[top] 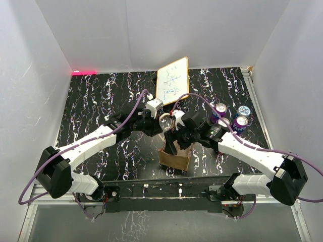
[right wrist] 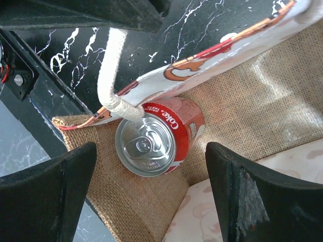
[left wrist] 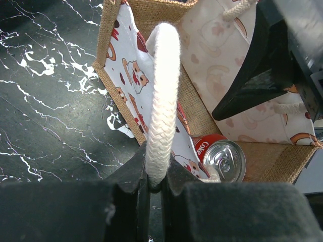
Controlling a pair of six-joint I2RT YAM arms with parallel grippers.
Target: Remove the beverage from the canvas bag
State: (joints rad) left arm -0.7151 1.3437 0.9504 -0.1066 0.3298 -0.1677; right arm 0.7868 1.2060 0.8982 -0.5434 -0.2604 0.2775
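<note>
At the table's near middle:
canvas bag point(top: 175, 157): upright, mouth open
Coke can point(right wrist: 159, 136): inside bag, in a corner
left gripper point(left wrist: 155, 184): clamped on white rope handle point(left wrist: 162, 91)
right gripper point(right wrist: 150, 151): jaws spread wide, over can

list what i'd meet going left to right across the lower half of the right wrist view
One finger of the right gripper → red cola can → the gripper's other finger. The rope handle overlaps the can's top edge, so it is left out.
</note>
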